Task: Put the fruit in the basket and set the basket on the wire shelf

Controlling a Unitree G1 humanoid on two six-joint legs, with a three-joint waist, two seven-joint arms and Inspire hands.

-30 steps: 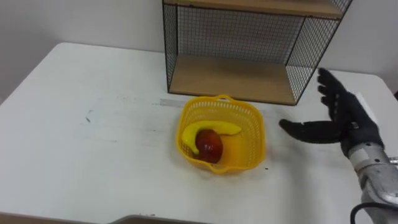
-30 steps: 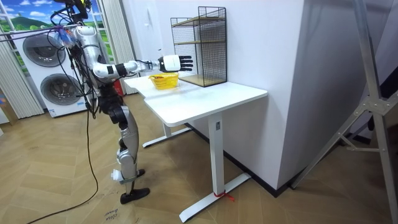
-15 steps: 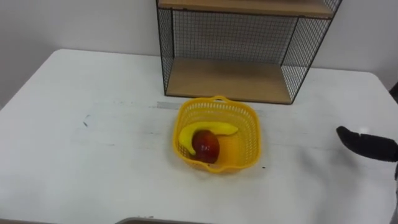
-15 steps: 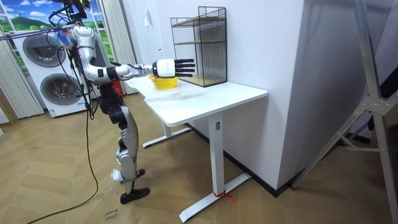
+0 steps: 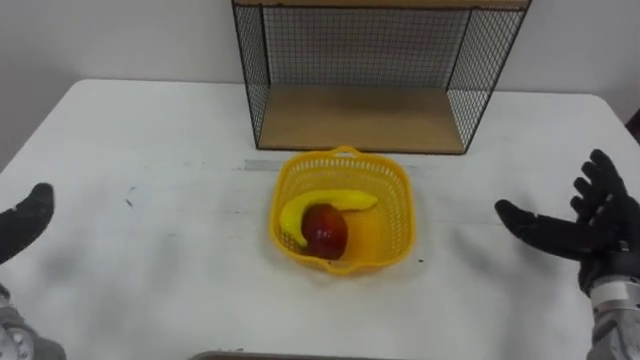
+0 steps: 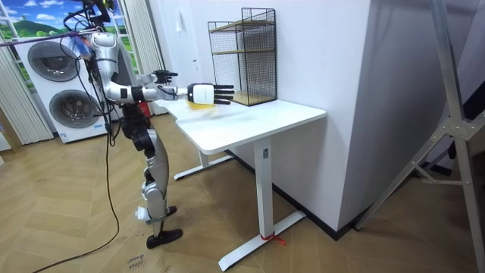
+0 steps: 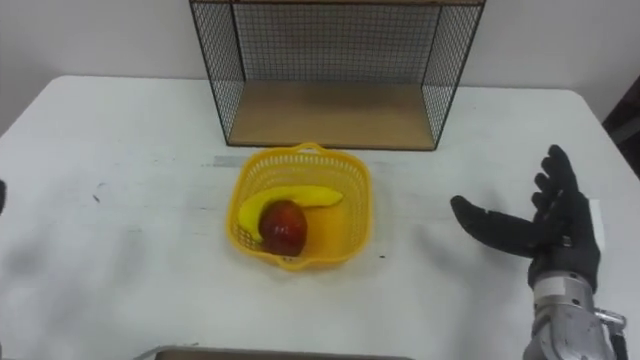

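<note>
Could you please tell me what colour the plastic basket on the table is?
The plastic mesh basket is yellow, clearest in the left eye view.

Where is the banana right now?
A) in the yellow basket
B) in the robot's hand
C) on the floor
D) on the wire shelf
A: the banana lies in the yellow basket beside the red fruit, and the basket sits on the white table in front of the wire shelf.

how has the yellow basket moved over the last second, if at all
No. The basket sits just as far in front of the wire shelf as before. The whole view shifted, which is the camera's own move.
</note>
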